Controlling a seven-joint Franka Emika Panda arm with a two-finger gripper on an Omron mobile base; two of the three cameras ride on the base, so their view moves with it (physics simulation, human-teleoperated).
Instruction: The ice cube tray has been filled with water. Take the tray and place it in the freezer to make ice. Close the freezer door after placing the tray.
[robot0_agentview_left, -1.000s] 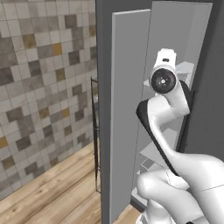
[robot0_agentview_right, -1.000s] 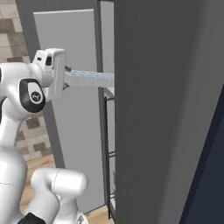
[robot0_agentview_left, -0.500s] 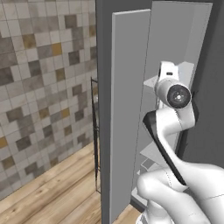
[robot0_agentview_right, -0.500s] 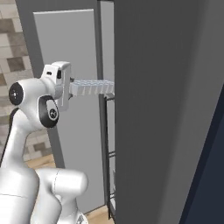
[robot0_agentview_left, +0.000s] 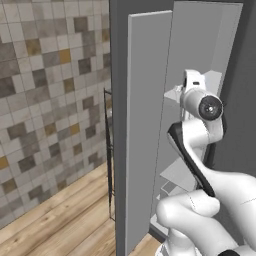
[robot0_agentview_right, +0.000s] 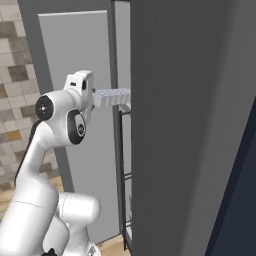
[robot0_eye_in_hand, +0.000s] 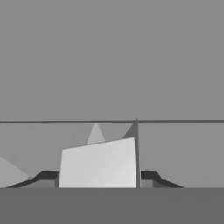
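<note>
Standing at the far left of the left base view, a tiled wall (robot0_agentview_left: 45, 100) in beige, grey and ochre squares meets a wooden floor (robot0_agentview_left: 65, 220). Just right of it hangs the freezer door (robot0_agentview_left: 145, 125), swung open so that its pale inner face shows; a slim dark handle (robot0_agentview_left: 108, 155) runs down beside its edge. Further right the robot's arm rises in front of the freezer (robot0_agentview_left: 240, 75), and its wrist covers the hand, so the fingers cannot be made out from this side.

From the right base view, the open door stands at the left, and the arm reaches level toward the dark gap of the cabinet. The hand (robot0_agentview_right: 95, 98) is clenched on the near end of the ice cube tray (robot0_agentview_right: 112, 96), which is held flat in the air. The tray's far end is cut off by the freezer's dark grey side wall, so how deep it reaches is unclear. Its cells show as faint ridges; the water is too small to tell. The long dark handle of the neighbouring closed door runs down below the tray.

Looking along the hand, a pale tilted slab, likely the tray (robot0_eye_in_hand: 98, 164), rises between the dark fingertips (robot0_eye_in_hand: 151, 176) against grey inner walls.
</note>
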